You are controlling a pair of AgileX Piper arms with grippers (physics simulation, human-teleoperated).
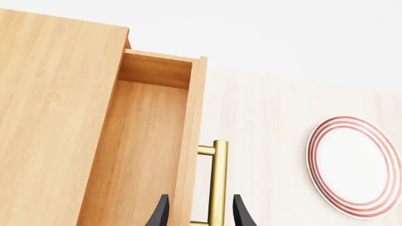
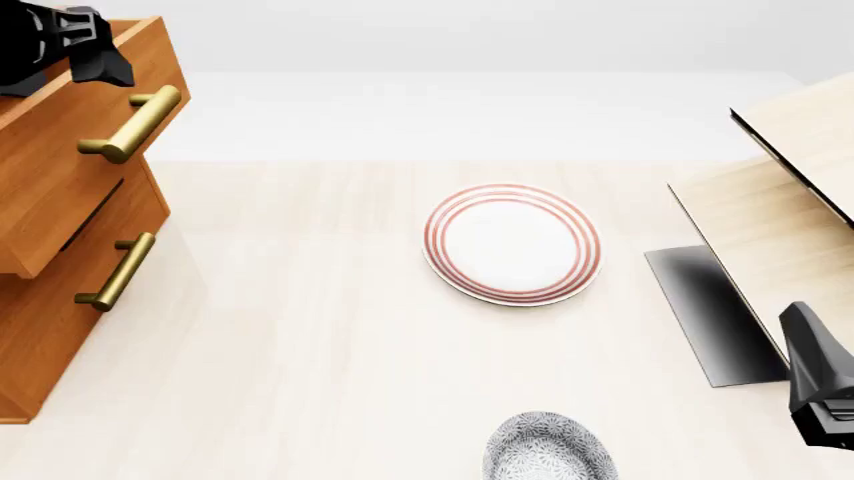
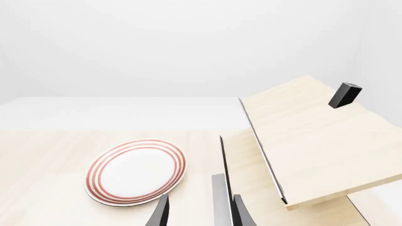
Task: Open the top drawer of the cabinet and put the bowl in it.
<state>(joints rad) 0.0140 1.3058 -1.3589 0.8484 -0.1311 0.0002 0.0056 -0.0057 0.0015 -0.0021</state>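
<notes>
The orange-brown cabinet (image 2: 47, 340) stands at the far left. Its top drawer (image 2: 54, 170) is pulled out, and the left wrist view shows its inside (image 1: 144, 155) bare. My left gripper (image 2: 80, 50) is open, just above the drawer's front. In the left wrist view its fingers (image 1: 201, 214) stand apart on either side of the brass handle (image 1: 218, 179) without touching it. The speckled bowl (image 2: 550, 452) sits at the table's near edge, right of centre. My right gripper (image 2: 817, 385) is open and empty at the near right, right of the bowl.
A white plate with red rings (image 2: 513, 243) lies mid-table and also shows in the right wrist view (image 3: 135, 170). A pale light-wood structure (image 2: 781, 200) with a dark grey panel (image 2: 707, 310) stands at the right. The second drawer's handle (image 2: 118, 270) sticks out below the top drawer.
</notes>
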